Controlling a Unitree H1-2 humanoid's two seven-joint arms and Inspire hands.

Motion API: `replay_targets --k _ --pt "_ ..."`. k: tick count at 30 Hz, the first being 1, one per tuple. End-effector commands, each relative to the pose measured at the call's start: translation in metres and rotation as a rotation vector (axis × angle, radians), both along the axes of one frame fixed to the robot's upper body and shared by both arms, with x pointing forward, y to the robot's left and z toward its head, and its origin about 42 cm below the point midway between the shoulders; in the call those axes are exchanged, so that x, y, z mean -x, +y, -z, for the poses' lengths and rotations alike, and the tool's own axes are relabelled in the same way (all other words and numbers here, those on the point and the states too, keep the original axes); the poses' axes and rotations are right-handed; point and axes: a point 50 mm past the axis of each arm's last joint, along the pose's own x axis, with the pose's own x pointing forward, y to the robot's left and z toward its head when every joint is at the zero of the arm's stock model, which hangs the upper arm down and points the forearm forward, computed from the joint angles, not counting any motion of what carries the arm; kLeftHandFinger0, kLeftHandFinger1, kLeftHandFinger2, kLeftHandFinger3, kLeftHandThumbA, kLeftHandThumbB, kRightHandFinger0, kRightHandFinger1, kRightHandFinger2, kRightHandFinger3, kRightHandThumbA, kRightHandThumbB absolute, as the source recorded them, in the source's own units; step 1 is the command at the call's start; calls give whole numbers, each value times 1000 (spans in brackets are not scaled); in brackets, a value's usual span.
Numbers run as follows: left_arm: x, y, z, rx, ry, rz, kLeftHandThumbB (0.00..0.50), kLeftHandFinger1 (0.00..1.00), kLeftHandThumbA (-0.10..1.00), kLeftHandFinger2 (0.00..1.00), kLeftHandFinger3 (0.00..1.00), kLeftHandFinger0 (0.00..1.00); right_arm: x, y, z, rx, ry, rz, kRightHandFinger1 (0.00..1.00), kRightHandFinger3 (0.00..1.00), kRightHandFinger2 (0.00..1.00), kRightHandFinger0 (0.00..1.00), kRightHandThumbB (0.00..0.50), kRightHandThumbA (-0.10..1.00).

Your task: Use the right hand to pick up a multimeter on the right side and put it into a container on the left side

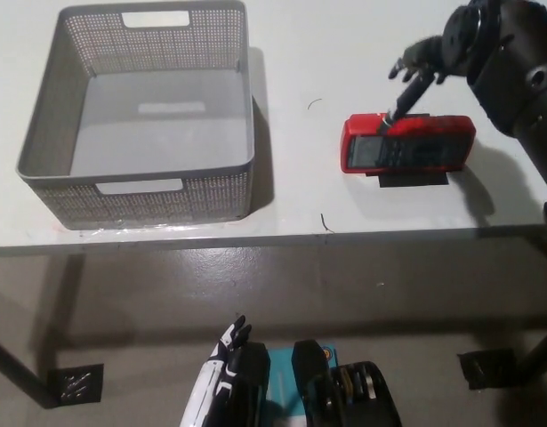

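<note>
A red multimeter (pixel 407 143) lies flat on the white table (pixel 344 53), right of centre, on a black stand. My black right hand (pixel 419 73) hovers over its far edge, open, with one finger stretched down to the meter's top left. Nothing is held. The grey perforated container (pixel 42 133) stands on the table's left side, empty inside. My white left hand (pixel 218 365) hangs low below the table's front edge, at the picture's bottom, fingers loosely apart.
The table's front edge (pixel 273 238) runs across the middle of the picture, with grey floor below. A small black floor plate (pixel 76 385) sits lower left and another (pixel 491 366) lower right.
</note>
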Motion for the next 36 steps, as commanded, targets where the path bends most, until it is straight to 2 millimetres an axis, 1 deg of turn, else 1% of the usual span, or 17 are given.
replay_targets --k 1,5,6,8,11,14,17,18,23,28,29,30,32,33,34,35,36 --pt "-1 -3 -9 23 -64 -1 500 1000 1000 1000 1000 1000 -4 0 -27 64 -113 -13 1000 1000 1000 1000 500 924" --pt "0 -3 -9 16 -63 5 500 1000 1000 1000 1000 1000 -4 -4 -14 63 -125 22 1000 1000 1000 1000 500 847" --pt "1 -2 -8 15 -61 9 500 1000 1000 1000 1000 1000 -4 -5 -10 79 -133 19 1000 1000 1000 1000 500 859" --pt "2 -3 -8 15 -61 11 500 1000 1000 1000 1000 1000 -4 -6 -1 101 -120 0 1000 1000 1000 1000 500 955" --pt "1 -3 -8 18 -61 14 500 1000 1000 1000 1000 1000 -2 -4 9 65 -71 -18 1000 1000 1000 1000 500 952" --pt "0 -3 -9 17 -63 12 500 1000 1000 1000 1000 1000 0 -1 23 24 -38 1 1000 1000 1000 1000 500 876" --pt "1 -5 -8 13 -63 18 500 1000 1000 1000 1000 1000 3 -2 46 21 -24 14 1000 1000 1000 1000 500 845" --pt "1 -5 -9 14 -64 20 500 1000 1000 1000 1000 1000 6 1 58 47 -21 4 1000 1000 1000 1000 500 902" --pt "-5 -4 -12 10 -75 29 500 1000 1000 1000 1000 1000 12 14 88 61 -25 -31 1000 1000 1000 1000 500 917" --pt "-6 -5 -13 17 -76 28 500 1000 1000 1000 1000 1000 19 22 114 -5 -37 -17 1000 1000 1000 1000 500 809" --pt "-6 -4 -12 16 -75 31 500 1000 1000 1000 1000 1000 22 23 124 -38 -55 -6 1000 1000 1000 1000 500 702" --pt "-6 -4 -12 17 -75 32 500 1000 1000 1000 1000 1000 23 23 127 -51 -66 0 1000 1000 1000 1000 500 690" --pt "-5 -5 -11 17 -71 38 500 1000 1000 1000 1000 1000 26 19 139 -104 -119 19 1000 1000 1000 1000 480 495" --pt "-6 -5 -11 20 -69 38 500 1000 1000 1000 1000 1000 28 18 145 -106 -158 25 888 1000 972 880 427 371" --pt "-5 -5 -10 19 -65 41 500 1000 1000 1000 1000 1000 30 16 153 -99 -198 29 776 819 817 705 372 199" --pt "-5 -5 -11 18 -68 39 500 1000 1000 1000 1000 1000 32 13 158 -130 -240 42 561 607 616 464 327 0" --pt "-5 -5 -11 17 -69 39 500 1000 1000 1000 1000 1000 33 10 162 -175 -261 65 316 423 417 160 280 -95"
